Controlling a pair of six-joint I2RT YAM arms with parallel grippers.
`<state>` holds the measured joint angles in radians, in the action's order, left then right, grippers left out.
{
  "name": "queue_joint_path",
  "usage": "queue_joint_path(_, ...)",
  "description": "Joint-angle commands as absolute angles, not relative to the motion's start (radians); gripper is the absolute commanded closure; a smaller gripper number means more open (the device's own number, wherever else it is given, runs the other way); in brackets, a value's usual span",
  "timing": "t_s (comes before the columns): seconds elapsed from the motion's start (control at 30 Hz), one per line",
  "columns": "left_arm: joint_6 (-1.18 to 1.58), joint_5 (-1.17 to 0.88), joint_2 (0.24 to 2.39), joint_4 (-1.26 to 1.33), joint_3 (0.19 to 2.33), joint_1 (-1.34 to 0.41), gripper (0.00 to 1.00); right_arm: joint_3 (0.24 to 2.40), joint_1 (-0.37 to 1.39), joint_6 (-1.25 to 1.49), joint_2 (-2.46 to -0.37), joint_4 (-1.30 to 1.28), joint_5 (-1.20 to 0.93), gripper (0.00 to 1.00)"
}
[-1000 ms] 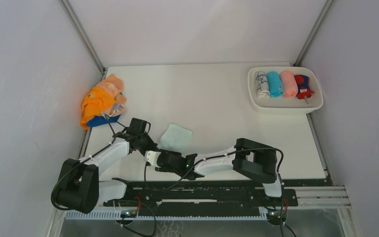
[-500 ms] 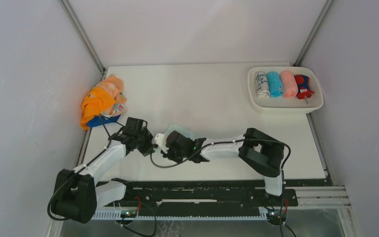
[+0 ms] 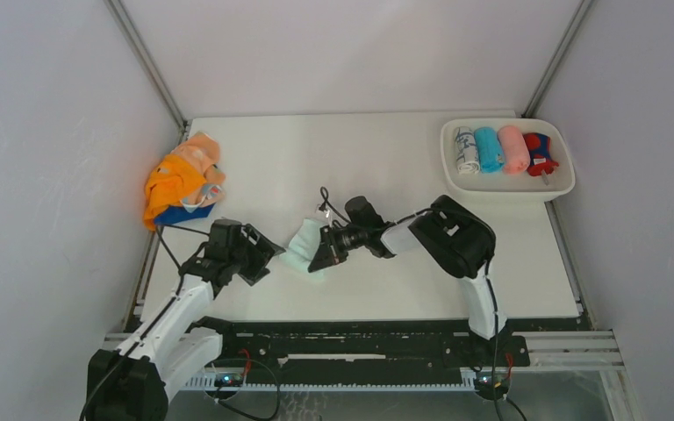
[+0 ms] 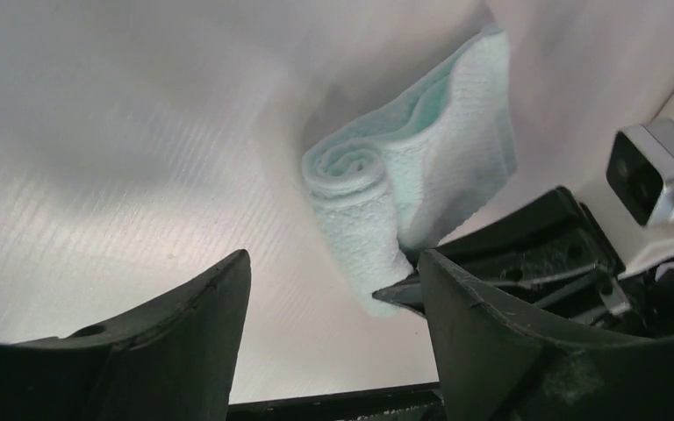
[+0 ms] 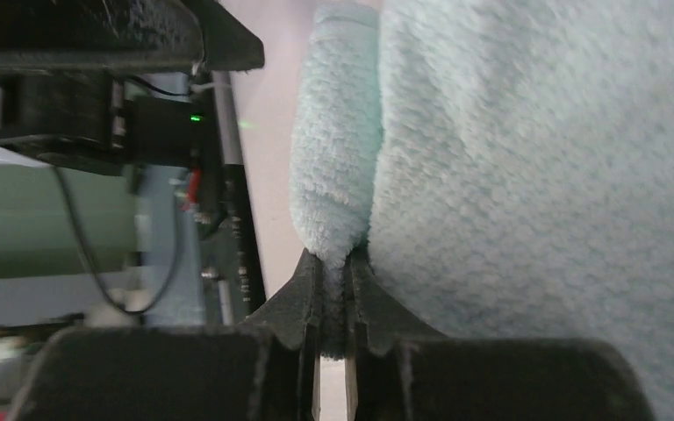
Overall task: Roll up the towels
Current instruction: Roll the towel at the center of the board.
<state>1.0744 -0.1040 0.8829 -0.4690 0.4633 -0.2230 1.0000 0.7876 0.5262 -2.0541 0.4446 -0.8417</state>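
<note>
Where the two arms meet, a little left of centre and low in the overhead view, the mint towel [image 3: 302, 248] lies on the white counter [image 3: 377, 158]. It is only partly rolled. The left wrist view shows a loose spiral at one end of it [image 4: 351, 171], with a flat flap running off toward the upper right of that frame.

The right claw [image 3: 320, 261] is clenched on the cloth. In its own camera its two tips [image 5: 333, 263] meet at the bottom centre of the frame with a fold of mint towel [image 5: 535, 175] pinched between them.

The left claw [image 3: 261, 254] stands released just to the left of the towel in the overhead view, jaws spread wide and nothing between them. From its wrist the towel shows beyond the gap [image 4: 329, 267], clear of the left-hand finger and close to the right-hand one — whether it touches there I cannot tell.

At the upper left of the counter sits an unrolled heap: an orange towel [image 3: 171, 189], a peach towel [image 3: 200, 151] and a dark blue towel [image 3: 180, 216] peeking out underneath. At the upper right, the white tray [image 3: 507, 187] holds four rolled towels side by side, among them a turquoise roll [image 3: 489, 149] and a pink roll [image 3: 514, 149].
</note>
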Motion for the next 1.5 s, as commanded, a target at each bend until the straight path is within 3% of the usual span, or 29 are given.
queue_joint_path(0.0,1.129,-0.159,0.861,-0.396,0.420,-0.220,0.25,0.981,0.744,0.910,-2.153,0.793,-1.027,1.00)
queue_joint_path(0.17,1.141,-0.172,0.886,-0.355,0.406,-0.237,0.25,0.994,0.715,1.031,-2.235,0.867,-1.050,1.00)
queue_joint_path(0.77,1.140,-0.124,1.133,-0.201,0.416,-0.274,0.34,1.062,0.713,0.991,-2.287,0.673,-1.052,1.00)
queue_joint_path(0.87,1.114,-0.079,1.174,-0.212,0.429,-0.281,0.42,1.062,0.713,0.973,-2.281,0.653,-1.050,1.00)
queue_joint_path(1.17,1.045,-0.020,1.205,-0.280,0.445,-0.285,0.84,1.062,0.733,0.752,-2.143,0.440,-0.966,0.93)
queue_joint_path(1.37,0.988,-0.005,1.160,-0.405,0.504,-0.285,0.97,1.068,0.797,0.422,-1.906,0.130,-0.710,0.71)
queue_joint_path(1.47,0.962,0.009,1.151,-0.459,0.535,-0.284,0.98,1.080,0.855,0.277,-1.826,0.004,-0.513,0.61)
